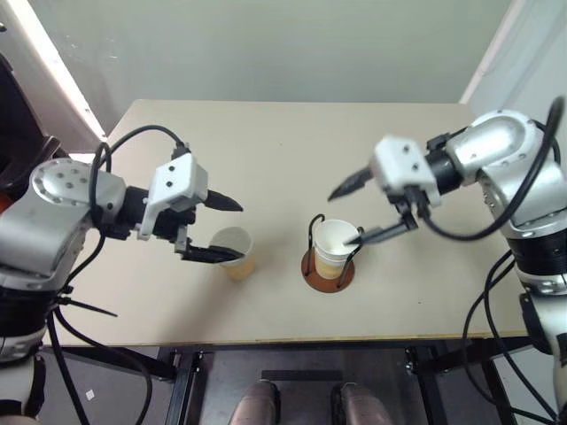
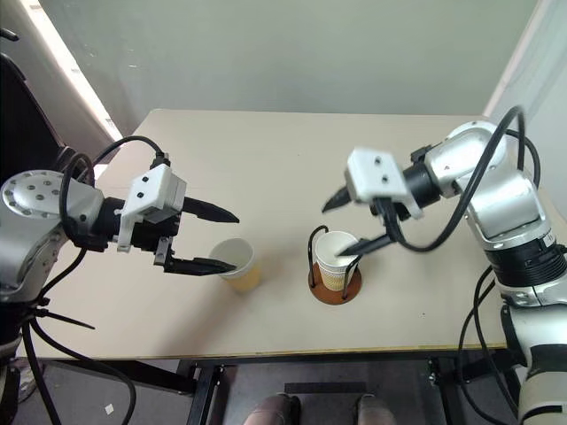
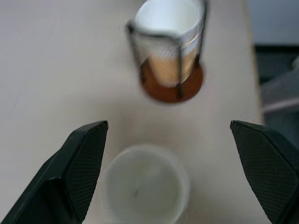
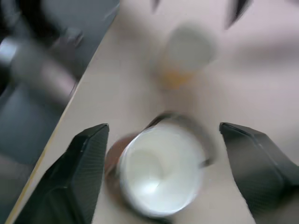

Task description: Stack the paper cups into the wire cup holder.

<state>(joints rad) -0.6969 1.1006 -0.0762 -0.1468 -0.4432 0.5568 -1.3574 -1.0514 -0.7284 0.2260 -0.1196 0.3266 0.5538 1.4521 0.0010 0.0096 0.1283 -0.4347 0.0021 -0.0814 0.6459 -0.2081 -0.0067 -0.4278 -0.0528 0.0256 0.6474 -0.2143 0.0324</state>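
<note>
A smooth, matte beige counter (image 1: pixel 266 150) carries everything. Just right of the frame's centre stands the wire cup holder (image 1: pixel 329 267): a flat round disc of reddish-brown wood with thin black wire loops rising upright from it. Paper cups (image 1: pixel 336 245) sit nested inside it, tapered, yellowish-tan on the outside, white within, with a rolled white rim that stands above the wire; how many are stacked there cannot be told. To the left of the holder, apart from it, another paper cup (image 1: pixel 234 251) of the same make stands upright on the bare counter, its open white mouth facing up.

The left gripper (image 1: pixel 226 228), with black, finely textured, tapering fingers on a white block, comes in from the left of the frame and stands wide open, its fingertips above and beside the loose cup without clasping it. The right gripper (image 1: pixel 347 212) reaches in from the right, its fingers spread wide on either side of the stacked cups' rim, holding nothing.
</note>
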